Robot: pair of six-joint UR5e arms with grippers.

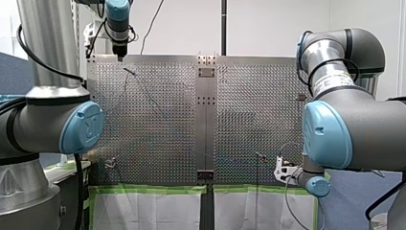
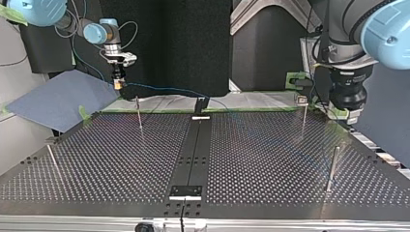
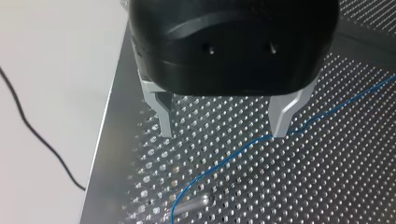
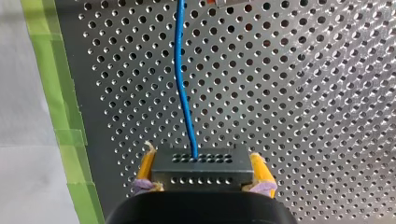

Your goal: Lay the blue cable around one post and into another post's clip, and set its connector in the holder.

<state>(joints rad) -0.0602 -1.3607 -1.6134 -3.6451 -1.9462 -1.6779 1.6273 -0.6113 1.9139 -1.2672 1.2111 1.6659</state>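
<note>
The blue cable [image 4: 183,88] leaves a dark perforated connector block [image 4: 201,169] and runs ahead over the table. My right gripper [image 4: 201,179] is shut on that connector, one yellow pad [image 4: 260,173] on each side. In the top view this gripper [image 2: 117,85] hangs at the far left, and the cable [image 2: 164,89] trails toward a black holder [image 2: 200,104]. My left gripper [image 3: 223,127] stands open above the plate with nothing between its metal fingers [image 3: 281,117]. The cable [image 3: 233,151] passes under one fingertip and bends near a thin post [image 3: 196,202].
Thin posts [image 2: 139,114] [image 2: 303,121] [image 2: 333,166] [image 2: 52,159] rise from the perforated table [image 2: 270,159]. A black centre rail [image 2: 193,154] splits it. Green tape [image 4: 60,107] marks the edge beside my right gripper. A blue-grey panel [image 2: 58,101] leans at the top view's left.
</note>
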